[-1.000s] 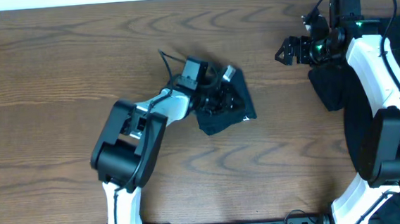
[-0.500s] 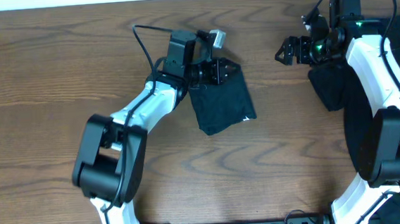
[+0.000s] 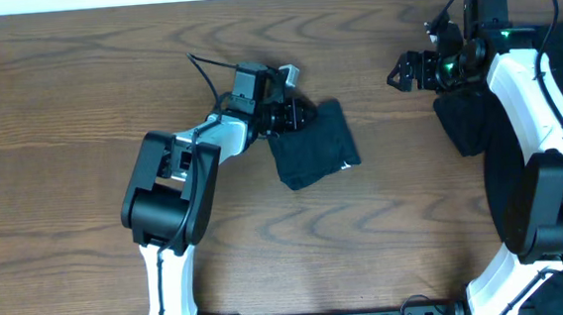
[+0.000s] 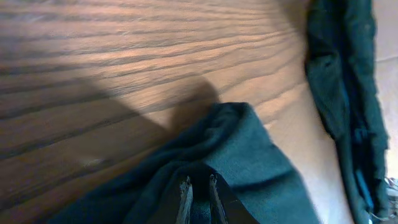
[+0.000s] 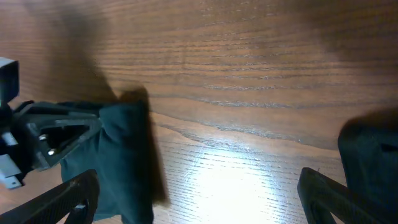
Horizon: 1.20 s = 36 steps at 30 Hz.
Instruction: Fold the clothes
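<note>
Left end effector [image 4: 198,190], fingertips pressed nearly together, pressing on the folded garment [image 3: 313,147] near its top edge; the fingertips are half buried in cloth; the garment is dark, soft and roughly rectangular, lying mid-surface; wood-grain surface [image 3: 78,92]; right end effector [image 3: 405,72] spread wide, holding nothing; dark clothes pile [image 3: 466,125] partly hidden under the right arm.

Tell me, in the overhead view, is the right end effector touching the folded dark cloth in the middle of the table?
No, the right end effector stands open over the table, well apart from the folded cloth.
</note>
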Each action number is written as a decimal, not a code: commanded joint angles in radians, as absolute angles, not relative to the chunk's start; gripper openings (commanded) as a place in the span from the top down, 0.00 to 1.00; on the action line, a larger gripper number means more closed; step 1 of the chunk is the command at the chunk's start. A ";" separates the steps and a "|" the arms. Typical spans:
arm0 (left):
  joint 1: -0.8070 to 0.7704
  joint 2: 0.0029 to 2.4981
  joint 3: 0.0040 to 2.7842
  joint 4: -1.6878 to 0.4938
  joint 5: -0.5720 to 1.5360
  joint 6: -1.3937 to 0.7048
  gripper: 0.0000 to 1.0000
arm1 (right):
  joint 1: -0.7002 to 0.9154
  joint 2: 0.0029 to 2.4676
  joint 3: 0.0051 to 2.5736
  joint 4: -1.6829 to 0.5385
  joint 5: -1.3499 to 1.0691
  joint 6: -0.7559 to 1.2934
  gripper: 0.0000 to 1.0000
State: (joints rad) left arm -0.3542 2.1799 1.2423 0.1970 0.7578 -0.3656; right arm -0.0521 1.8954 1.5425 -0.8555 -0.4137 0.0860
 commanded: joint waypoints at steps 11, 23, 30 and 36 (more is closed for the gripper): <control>-0.353 2.026 1.255 0.239 0.730 -0.367 0.86 | -0.057 1.886 1.556 -0.857 -0.414 0.070 0.01; -0.308 2.029 1.254 0.046 0.364 -0.228 0.71 | -0.057 1.886 1.556 -0.857 -0.414 0.070 0.01; -0.308 2.086 1.254 0.023 0.345 -0.221 0.71 | -0.057 1.886 1.556 -0.857 -0.414 0.070 0.01; -0.309 2.086 1.254 -0.104 0.346 -0.278 0.71 | -0.057 1.886 1.556 -0.857 -0.414 0.070 0.01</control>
State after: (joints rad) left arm -0.3092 2.0789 1.2552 -0.0658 0.3595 -0.2527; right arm -0.0521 1.8954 1.5425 -0.8555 -0.4137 0.0860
